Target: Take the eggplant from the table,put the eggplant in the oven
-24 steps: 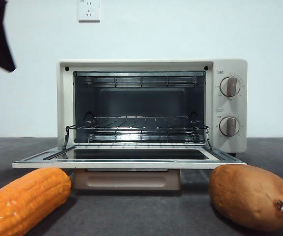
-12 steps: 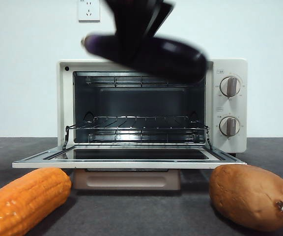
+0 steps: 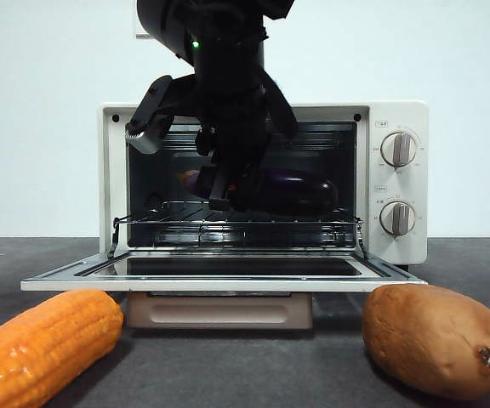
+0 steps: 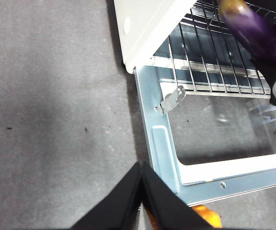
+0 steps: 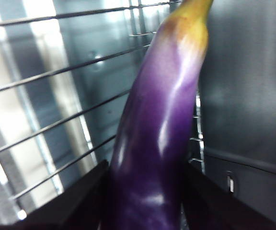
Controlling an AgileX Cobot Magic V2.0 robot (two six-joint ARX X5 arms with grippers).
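Right gripper [image 5: 145, 201] reaching into the open oven [image 3: 398, 183], jaws clamping the purple eggplant [image 5: 157, 139] just above the wire rack [image 3: 236, 219], left gripper [image 4: 140, 196] hanging closed over the table [image 4: 56, 96] beside the oven door [image 4: 214, 158], corn cob [image 3: 45, 344] and sweet potato [image 3: 436, 338] lying in front.

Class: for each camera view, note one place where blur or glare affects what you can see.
Front view: the oven and table are sharp. Left wrist view: the eggplant is smeared at the picture's edge. Right wrist view: the eggplant is soft, with white glare streaks on its skin, held in the right claw.
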